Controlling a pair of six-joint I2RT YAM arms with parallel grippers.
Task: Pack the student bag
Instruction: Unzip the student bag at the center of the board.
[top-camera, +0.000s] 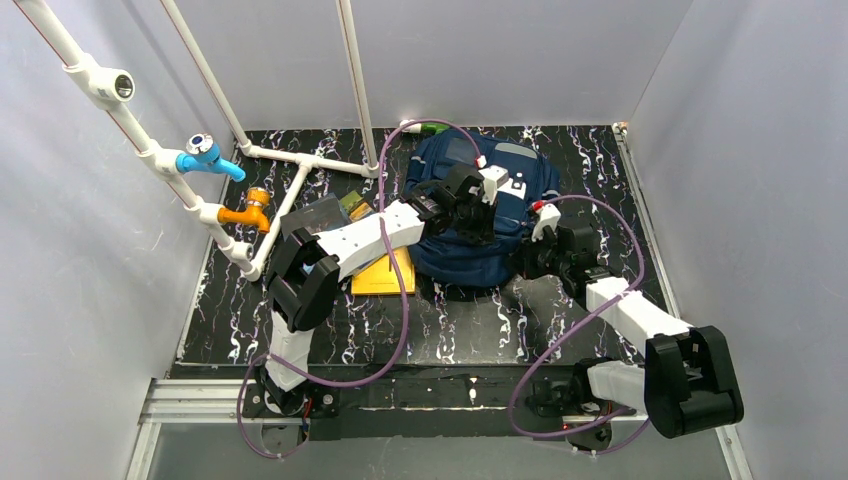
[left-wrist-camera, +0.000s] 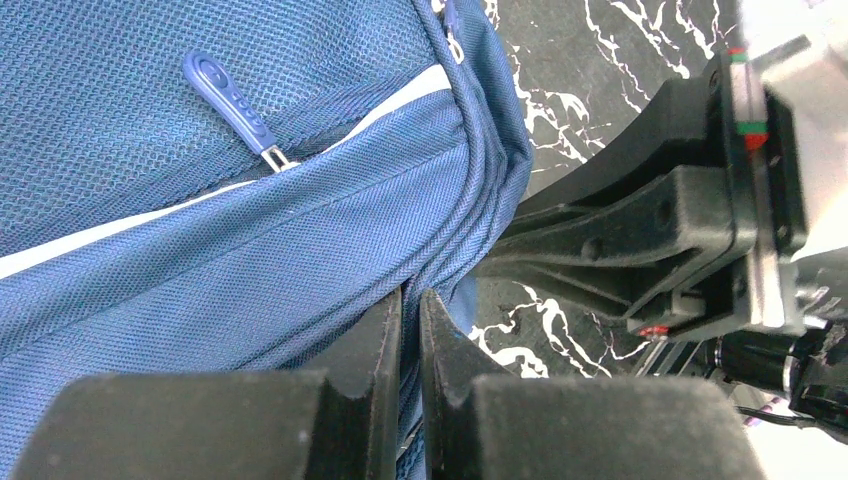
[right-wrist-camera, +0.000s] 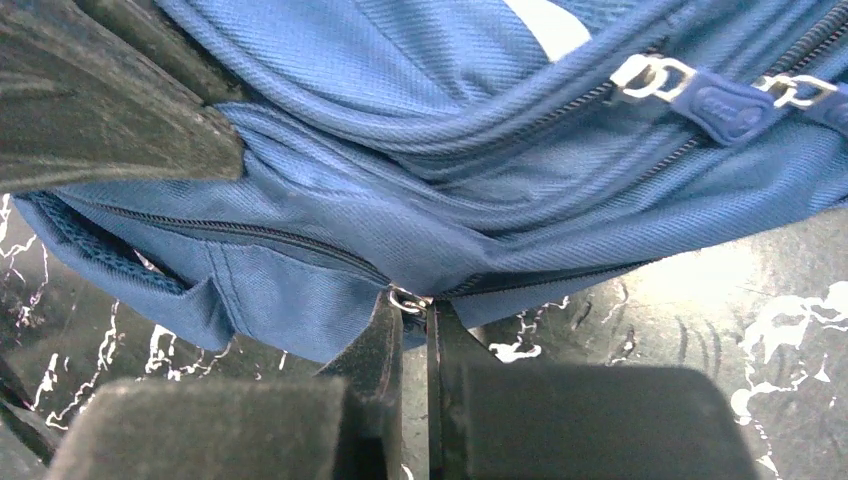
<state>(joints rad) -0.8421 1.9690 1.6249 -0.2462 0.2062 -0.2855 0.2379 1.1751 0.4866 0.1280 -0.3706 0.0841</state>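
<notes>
Only my right wrist view is showing the right claw (right-wrist-camera: 412, 305) pinching shut on a metal zip ring (right-wrist-camera: 404, 298). The left claw (left-wrist-camera: 410, 305) (closed too) is squeezing woven fabric of the student bag (left-wrist-camera: 200, 260).

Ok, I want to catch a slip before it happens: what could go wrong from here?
The right gripper is shut on only the small metal zip ring, at its fingertips; a pull could strip it free.
The left gripper pinches a thin fold at the edge of the student bag, so the bag might slide instead of being held.
The two grippers sit close together, so they could knock each other.
</notes>
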